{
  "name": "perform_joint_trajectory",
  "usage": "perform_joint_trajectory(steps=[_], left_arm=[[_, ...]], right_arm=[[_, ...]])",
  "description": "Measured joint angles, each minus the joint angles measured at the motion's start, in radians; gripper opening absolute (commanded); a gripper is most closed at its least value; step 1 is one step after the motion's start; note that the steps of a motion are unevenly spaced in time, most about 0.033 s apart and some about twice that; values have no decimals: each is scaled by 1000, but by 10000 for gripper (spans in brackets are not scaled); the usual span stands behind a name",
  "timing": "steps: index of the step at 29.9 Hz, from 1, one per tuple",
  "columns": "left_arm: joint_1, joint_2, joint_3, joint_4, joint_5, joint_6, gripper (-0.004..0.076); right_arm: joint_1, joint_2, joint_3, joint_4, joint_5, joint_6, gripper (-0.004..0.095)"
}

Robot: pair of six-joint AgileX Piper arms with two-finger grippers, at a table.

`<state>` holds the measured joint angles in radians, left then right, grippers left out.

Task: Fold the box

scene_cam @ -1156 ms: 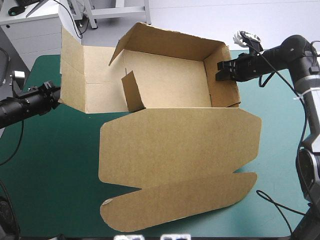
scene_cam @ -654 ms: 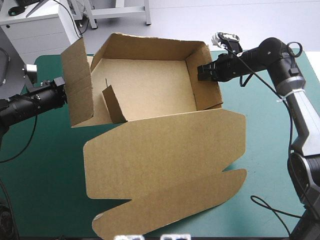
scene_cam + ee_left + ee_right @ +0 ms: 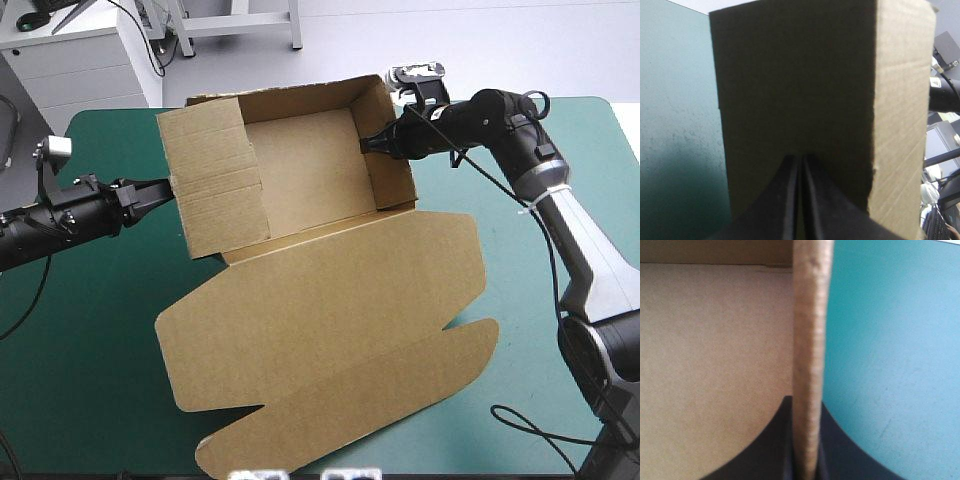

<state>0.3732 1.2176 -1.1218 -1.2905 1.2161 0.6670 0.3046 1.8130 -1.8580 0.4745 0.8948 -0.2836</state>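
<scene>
The brown box (image 3: 310, 165) stands at the table's far side with its walls raised. Its lid (image 3: 320, 320) lies flat toward the front edge. The left panel (image 3: 215, 180) is folded inward over the tray's floor. My left gripper (image 3: 165, 188) is shut, with its tip against that panel's outer face (image 3: 800, 75). The black fingers (image 3: 812, 200) meet in one point and hold nothing. My right gripper (image 3: 375, 143) is shut on the box's right wall (image 3: 392, 165). The wall's edge (image 3: 810, 330) runs up between that gripper's fingers (image 3: 775, 450).
The teal-green cover (image 3: 90, 330) shows to the left of the lid and to its right (image 3: 540, 330). The box's far wall sits at the table's far edge (image 3: 560, 100). The lid's front flap (image 3: 350, 420) reaches close to the front edge.
My right arm has moved the box to the left and turned it. The left panel has swung from standing outward to lying in over the tray, hiding the small tab.
</scene>
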Motion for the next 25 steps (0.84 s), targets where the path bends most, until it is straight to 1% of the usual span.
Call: perform_joint_trajectory(steps=[3, 6, 9, 10, 13, 15, 17, 20, 25], left_arm=[[0, 0, 0, 6, 0, 0, 20], [0, 0, 0, 16, 0, 0, 81], [0, 0, 0, 39, 0, -1, 195], [0, 0, 0, 47, 0, -1, 248], [0, 0, 0, 81, 0, -1, 353], [0, 0, 0, 94, 0, -1, 392], [0, 0, 0, 96, 0, -1, 413], [-8, 0, 0, 98, 0, -1, 424], [-41, 0, 0, 102, 2, -1, 426]], right_arm=[[34, 0, 0, -48, -29, 20, 1], [69, 0, 0, -110, -56, 51, 1], [98, 0, 0, -166, -72, 80, 1], [107, 0, 0, -177, -78, 87, 1], [116, 0, 0, -196, -91, 97, 1], [117, 0, 0, -202, -95, 109, 1], [117, 0, 0, -206, -98, 115, 1], [117, 5, 0, -207, -99, 131, 1], [117, 11, 0, -215, -101, 136, 1]])
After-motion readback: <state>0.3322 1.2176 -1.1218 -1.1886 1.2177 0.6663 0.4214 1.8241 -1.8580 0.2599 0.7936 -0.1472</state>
